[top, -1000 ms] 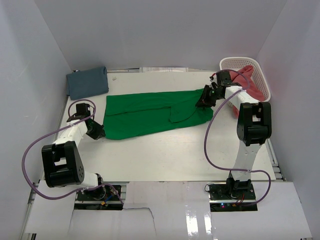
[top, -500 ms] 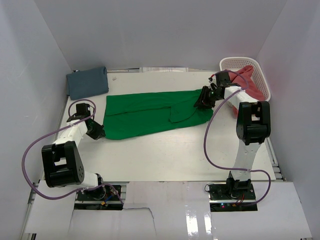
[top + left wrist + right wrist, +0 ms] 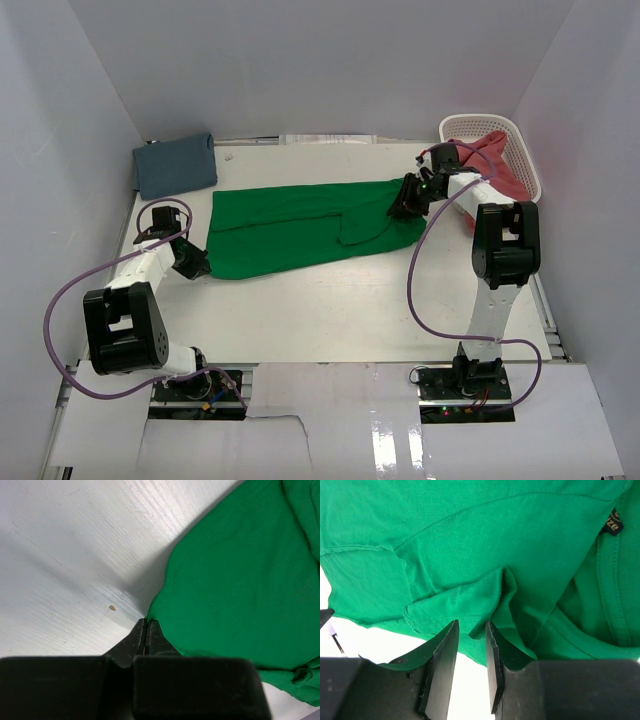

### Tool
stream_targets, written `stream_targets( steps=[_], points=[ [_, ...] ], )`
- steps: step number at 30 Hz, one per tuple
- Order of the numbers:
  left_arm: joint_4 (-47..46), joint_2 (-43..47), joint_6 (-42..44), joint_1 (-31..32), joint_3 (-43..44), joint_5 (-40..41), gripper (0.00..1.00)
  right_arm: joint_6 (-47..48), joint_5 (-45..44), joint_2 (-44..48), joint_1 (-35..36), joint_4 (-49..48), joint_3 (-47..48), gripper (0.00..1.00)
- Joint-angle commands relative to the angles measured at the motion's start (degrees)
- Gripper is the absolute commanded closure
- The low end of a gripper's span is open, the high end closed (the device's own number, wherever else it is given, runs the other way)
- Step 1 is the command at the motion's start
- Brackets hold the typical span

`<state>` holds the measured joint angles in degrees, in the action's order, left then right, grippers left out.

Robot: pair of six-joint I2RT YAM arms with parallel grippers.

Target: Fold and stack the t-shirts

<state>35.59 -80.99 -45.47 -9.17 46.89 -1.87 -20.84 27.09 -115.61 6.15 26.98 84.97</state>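
Observation:
A bright green t-shirt [image 3: 300,225] lies spread lengthwise across the middle of the table. My left gripper [image 3: 196,262] is at its near left corner. In the left wrist view the jaws [image 3: 145,621] are shut, with the corner of the green cloth [image 3: 240,570] pinched at their tips. My right gripper [image 3: 403,205] hovers at the shirt's right end near the collar. Its fingers [image 3: 471,625] stand a little apart over a rumpled fold of green cloth [image 3: 470,530] and grip nothing. A folded slate-blue t-shirt [image 3: 175,165] lies at the back left. A pinkish-red t-shirt [image 3: 497,162] hangs out of the basket.
The white lattice basket [image 3: 470,122] stands in the back right corner, just behind my right arm. White walls close in the table at the left, back and right. Purple cables loop beside both arms.
The right jaws have parted and let go of the green cloth, and the right wrist has shifted slightly. The left arm and the shirts have not moved.

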Motion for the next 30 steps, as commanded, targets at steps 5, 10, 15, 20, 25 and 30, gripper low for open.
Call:
stream_targets(
  steps=[5, 10, 15, 20, 25, 30],
  points=[
    [0.09, 2.59, 0.39, -0.06, 0.83, 1.08, 1.00, -0.34, 1.38, -1.02, 0.88, -1.32, 0.20, 0.72],
    [0.18, 2.86, 0.39, -0.06, 0.92, 0.99, 1.00, -0.34, 1.03, -0.50, 0.79, 0.00, 1.69, 0.92],
    [1.14, 3.64, 0.74, -0.06, 1.97, 0.99, 1.00, -0.87, -0.11, 3.02, 0.18, 0.79, 1.95, 0.92],
    [1.67, 4.96, 1.18, -0.15, 3.64, 3.98, 1.00, -0.60, -1.08, 6.54, -1.05, 2.99, 3.10, 0.92],
    [2.02, 4.70, 1.53, -0.06, 4.87, 3.72, 1.00, -0.95, -1.16, 9.09, -2.11, 3.95, 4.06, 0.92],
    [2.02, 3.56, 1.79, -0.06, 6.36, 2.93, 1.00, -1.22, -0.46, 8.48, -2.29, 5.18, 7.13, 0.92]
  ],
)
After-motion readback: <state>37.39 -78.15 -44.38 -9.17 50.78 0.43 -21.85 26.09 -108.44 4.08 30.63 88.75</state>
